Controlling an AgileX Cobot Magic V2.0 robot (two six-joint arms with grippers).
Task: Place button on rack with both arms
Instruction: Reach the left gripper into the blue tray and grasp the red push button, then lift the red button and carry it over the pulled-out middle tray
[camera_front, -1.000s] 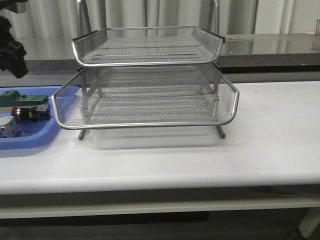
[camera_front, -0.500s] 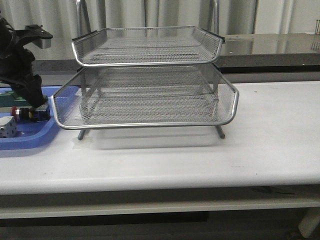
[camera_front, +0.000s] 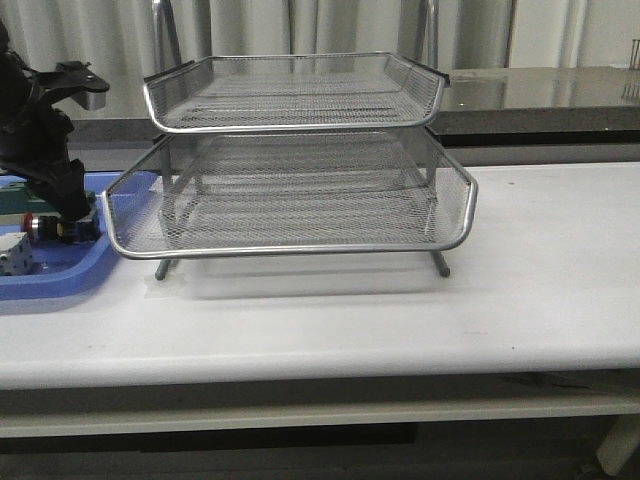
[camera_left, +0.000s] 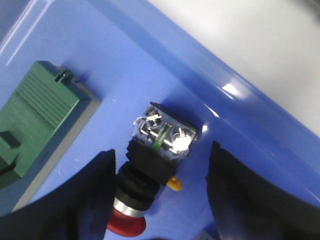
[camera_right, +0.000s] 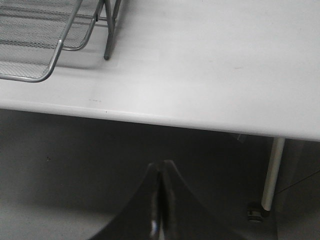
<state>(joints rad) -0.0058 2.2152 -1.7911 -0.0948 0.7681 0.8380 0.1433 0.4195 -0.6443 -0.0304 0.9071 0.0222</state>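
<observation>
The pick is in hand: the left gripper (camera_left: 160, 195), fingers spread wide, straddles the button (camera_left: 152, 165) lying in the blue tray (camera_left: 125, 65) beside the rack (camera_front: 290, 190); closing comes next, while the right gripper (camera_right: 159, 200), fingers pressed together, waits off the table edge.

Lab: white bench (camera_front: 540, 260), grey curtain (camera_front: 250, 30)
</observation>
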